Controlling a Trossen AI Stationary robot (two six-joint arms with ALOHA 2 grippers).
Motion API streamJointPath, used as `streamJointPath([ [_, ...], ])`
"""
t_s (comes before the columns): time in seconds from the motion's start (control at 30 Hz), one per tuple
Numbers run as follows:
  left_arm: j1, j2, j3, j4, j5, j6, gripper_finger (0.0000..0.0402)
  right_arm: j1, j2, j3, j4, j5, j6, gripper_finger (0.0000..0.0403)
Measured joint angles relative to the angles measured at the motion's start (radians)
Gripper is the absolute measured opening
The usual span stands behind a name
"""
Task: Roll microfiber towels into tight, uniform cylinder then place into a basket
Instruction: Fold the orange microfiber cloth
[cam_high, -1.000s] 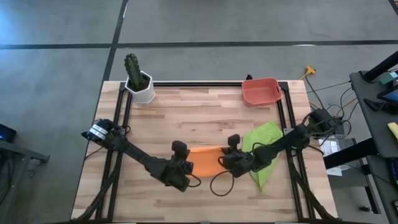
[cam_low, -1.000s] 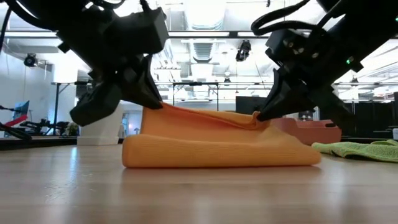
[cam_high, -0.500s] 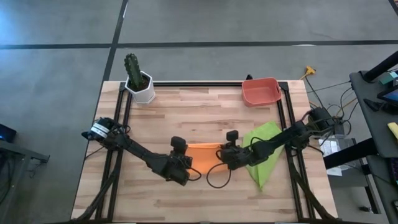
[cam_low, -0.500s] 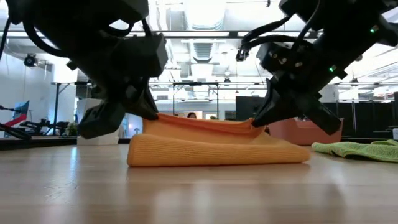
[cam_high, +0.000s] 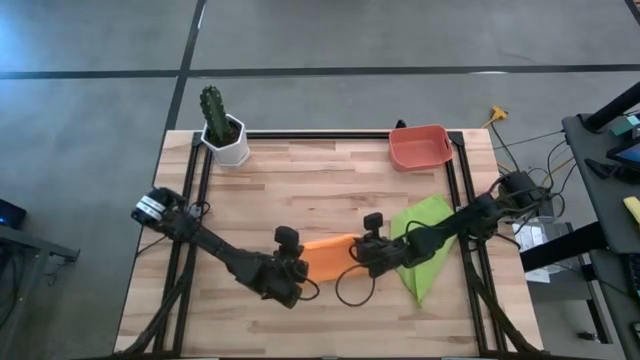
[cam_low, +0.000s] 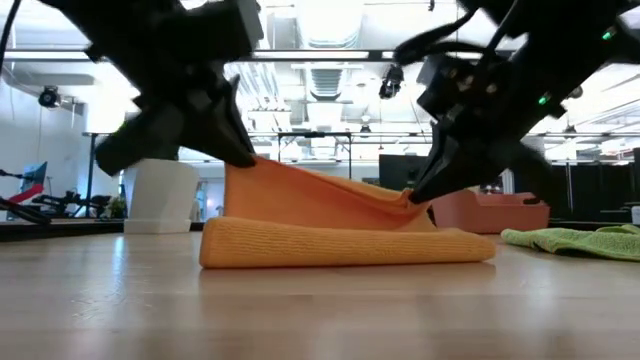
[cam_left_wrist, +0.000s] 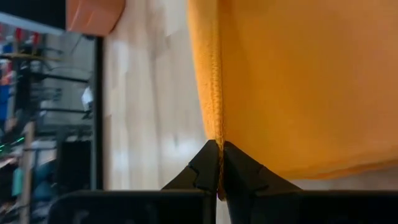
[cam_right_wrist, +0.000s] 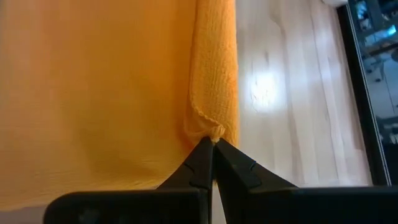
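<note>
The orange microfiber towel (cam_high: 328, 254) lies folded at the table's middle near side, its lower fold (cam_low: 345, 246) resting on the wood. My left gripper (cam_high: 300, 268) is shut on the upper layer at the towel's left end, and my right gripper (cam_high: 358, 255) is shut on it at the right end. The upper layer (cam_low: 320, 190) slopes down from the left gripper (cam_low: 240, 160) to the right one (cam_low: 415, 195). The lime green towel (cam_high: 425, 245) lies flat to the right, under the right arm. The salmon-red basket (cam_high: 418, 147) stands at the far right. My left gripper pinches the hemmed edge of the towel's upper layer (cam_left_wrist: 217, 134) between its two fingertips, coming slanting down from the near left. That end is lifted clear of the lower fold. The cloth runs smooth toward the other gripper. My right gripper pinches a small bunched bit of the upper layer's edge (cam_right_wrist: 214, 132) between its fingertips, slanting down from the near right. This end is held low, just above the lower fold, which stays on the table.
A white pot with a green cactus (cam_high: 225, 130) stands at the far left corner. Black frame rails (cam_high: 330, 135) run along the table's far and side edges. Bare wood lies between the towels and the far edge.
My left gripper has risen, still shut, and has lifted the left end of the orange towel's upper layer, so that the layer now slopes more steeply. The lower fold has stayed on the table. My right gripper has kept its hold at about the same height.
</note>
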Motion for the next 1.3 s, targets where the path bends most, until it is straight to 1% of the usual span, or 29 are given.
streamJointPath([
  [0.07, -0.021, -0.001, 0.005, -0.001, 0.025, 0.0, 0.0, 0.019, -0.013, 0.0, 0.001, -0.009, 0.0, 0.0009],
  [0.13, -0.036, -0.001, 0.012, 0.001, 0.045, -0.001, 0.0, 0.031, -0.027, 0.0, -0.002, -0.059, -0.004, 0.0009],
  [0.27, -0.06, -0.001, 0.014, 0.006, 0.081, -0.042, 0.0, 0.04, -0.034, 0.0, 0.004, -0.282, 0.021, 0.0009],
  [0.3, -0.061, -0.001, 0.014, 0.011, 0.094, -0.054, 0.0, 0.04, -0.029, 0.0, 0.007, -0.32, 0.039, 0.0009],
  [0.33, -0.062, -0.001, 0.014, 0.016, 0.111, -0.069, 0.0, 0.04, -0.026, -0.001, 0.006, -0.333, 0.053, 0.0009],
  [0.47, -0.066, 0.004, 0.011, 0.088, 0.187, -0.077, 0.0, 0.039, -0.013, -0.013, 0.001, -0.338, 0.064, 0.0009],
  [0.67, -0.067, 0.016, 0.011, 0.159, 0.29, -0.074, 0.0, 0.037, -0.019, -0.016, -0.016, -0.336, 0.027, 0.0009],
  [1.03, -0.066, 0.041, 0.011, 0.175, 0.372, -0.077, 0.0, 0.018, -0.035, -0.015, -0.075, -0.344, -0.017, 0.0009],
  [1.13, -0.069, 0.06, 0.008, 0.168, 0.445, -0.077, 0.0, 0.007, -0.028, -0.024, -0.108, -0.379, -0.017, 0.0009],
  [1.2, -0.07, 0.076, 0.008, 0.177, 0.479, -0.077, 0.0, 0.002, -0.026, -0.031, -0.097, -0.387, -0.016, 0.0009],
  [1.3, -0.068, 0.096, 0.008, 0.179, 0.476, -0.077, 0.0, -0.004, -0.03, -0.036, -0.086, -0.387, -0.006, 0.0009],
])
